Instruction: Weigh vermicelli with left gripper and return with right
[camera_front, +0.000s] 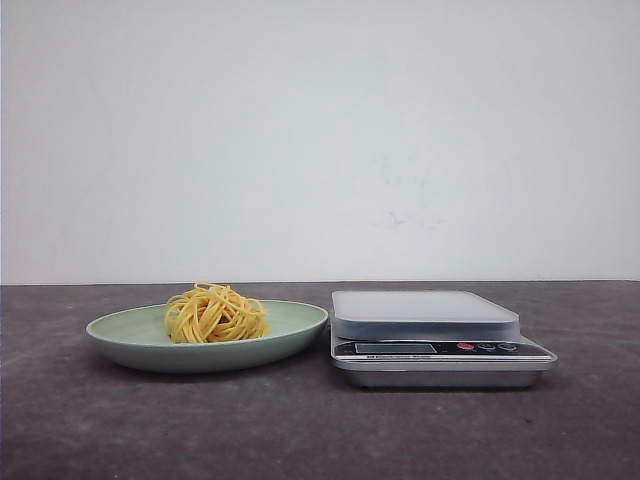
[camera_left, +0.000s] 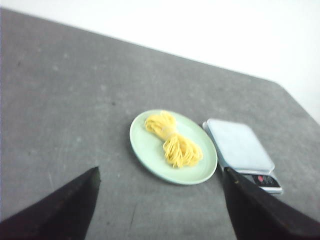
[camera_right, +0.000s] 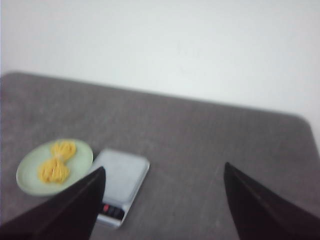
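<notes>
The vermicelli (camera_front: 215, 314) is a yellow nest of thin strands lying on a pale green plate (camera_front: 120, 332) left of centre on the dark table. Beside the plate on the right stands a silver kitchen scale (camera_front: 430, 318) with a bare platform. In the left wrist view the vermicelli (camera_left: 173, 140) and plate (camera_left: 145, 145) lie well ahead of my left gripper (camera_left: 161, 176), which is open and holds nothing. My right gripper (camera_right: 164, 172) is open too, high over bare table, with the scale (camera_right: 120, 180) and the plate (camera_right: 30, 172) off to one side. Neither gripper shows in the front view.
A plain white wall backs the table. The scale's display and buttons (camera_front: 470, 347) face the front. The table's far edge and rounded corner (camera_left: 280, 85) lie beyond the scale.
</notes>
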